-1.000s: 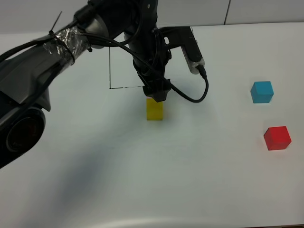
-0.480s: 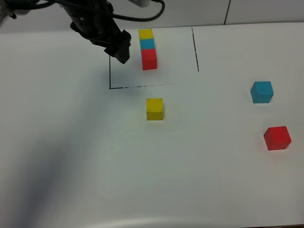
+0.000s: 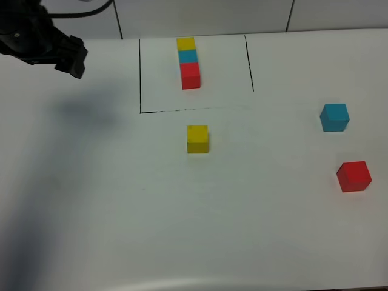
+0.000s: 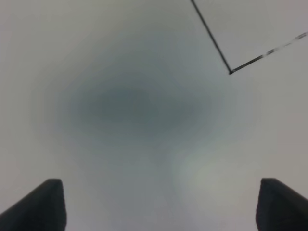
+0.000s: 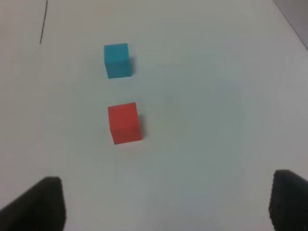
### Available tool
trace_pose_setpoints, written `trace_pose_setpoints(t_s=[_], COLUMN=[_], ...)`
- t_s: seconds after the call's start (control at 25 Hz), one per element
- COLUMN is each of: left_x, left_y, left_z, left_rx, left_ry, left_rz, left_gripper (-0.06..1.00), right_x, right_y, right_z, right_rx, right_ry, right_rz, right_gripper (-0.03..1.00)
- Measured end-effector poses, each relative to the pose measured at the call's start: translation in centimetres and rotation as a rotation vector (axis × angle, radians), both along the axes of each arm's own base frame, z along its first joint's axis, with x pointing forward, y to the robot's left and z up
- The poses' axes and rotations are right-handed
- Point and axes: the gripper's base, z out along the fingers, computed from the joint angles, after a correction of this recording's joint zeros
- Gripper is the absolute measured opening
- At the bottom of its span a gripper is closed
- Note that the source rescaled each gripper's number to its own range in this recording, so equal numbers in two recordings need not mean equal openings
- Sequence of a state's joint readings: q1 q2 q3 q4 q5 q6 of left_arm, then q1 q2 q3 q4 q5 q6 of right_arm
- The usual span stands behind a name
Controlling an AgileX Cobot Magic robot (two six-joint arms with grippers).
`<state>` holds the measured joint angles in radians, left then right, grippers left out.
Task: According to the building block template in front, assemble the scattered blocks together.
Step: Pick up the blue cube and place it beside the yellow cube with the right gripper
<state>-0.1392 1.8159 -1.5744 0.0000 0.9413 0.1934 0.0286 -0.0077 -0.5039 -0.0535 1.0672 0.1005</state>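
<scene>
The left gripper [image 3: 71, 58] hangs above the far left part of the table [image 3: 242, 230], its jaws set wide apart and holding nothing. In the left wrist view its two dark fingertips [image 4: 48, 204] frame bare white surface. The right gripper [image 5: 167, 202] is likewise spread wide and empty. It does not appear in the high view.

The table is a plain matte white surface. On it lies a soft grey shadow [image 3: 85, 112] beneath and in front of the left arm. Behind the table rises a pale grey wall [image 3: 212, 15], divided by thin dark seams [image 3: 119, 24].

A thin black outline [image 3: 140, 73] is drawn on the far middle of the table; its near line is faint and broken. Inside it stands the building block template [image 3: 189, 62], three touching cubes in a row: yellow farthest, cyan-blue in the middle, red nearest.

The scattered blocks lie outside the outline. The yellow cube [image 3: 197, 139] sits just in front of the near line. The cyan-blue cube [image 3: 334, 117] and the red cube [image 3: 353, 176] rest well to the right, near each other but apart, and both show in the right wrist view.
</scene>
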Motion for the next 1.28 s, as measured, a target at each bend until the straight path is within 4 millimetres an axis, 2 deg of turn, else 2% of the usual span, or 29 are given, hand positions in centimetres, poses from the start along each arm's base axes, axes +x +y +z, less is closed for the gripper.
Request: trace_pose_setpoints(t_s=[0.12,0.32,0.52,0.8,1.12,1.28], left_x=[-2.5,-7.1,-12.4,-19.9,-28.2,-31.4], left_y=[1.3,2.1,2.8,3.6,4.4,4.5], left_z=[1.2,3.1,4.7,4.9,5.0,4.4], left_rx=[-0.002,-0.014,-0.036,-0.066,-0.131,-0.187], left_ry=[-0.032,-0.106,-0.184,-0.275,-0.474,-0.558], left_rz=[0.042,0.067,0.103,0.13,0.165,0.166], left_gripper=[0.7,0.71,0.79,0.96,0.98,0.98], right_x=[0.0,0.0,0.0,0.0,0.0,0.0], right_y=[0.0,0.0,0.0,0.0,0.0,0.0], right_z=[0.0,0.0,0.0,0.0,0.0,0.0], right_rx=[0.0,-0.001,-0.001,-0.001,-0.001,-0.001], right_ry=[0.0,0.0,0.0,0.0,0.0,0.0], right_rz=[0.0,0.0,0.0,0.0,0.0,0.0], right_gripper=[0.73,0.73,0.73,0.73,0.73,0.73])
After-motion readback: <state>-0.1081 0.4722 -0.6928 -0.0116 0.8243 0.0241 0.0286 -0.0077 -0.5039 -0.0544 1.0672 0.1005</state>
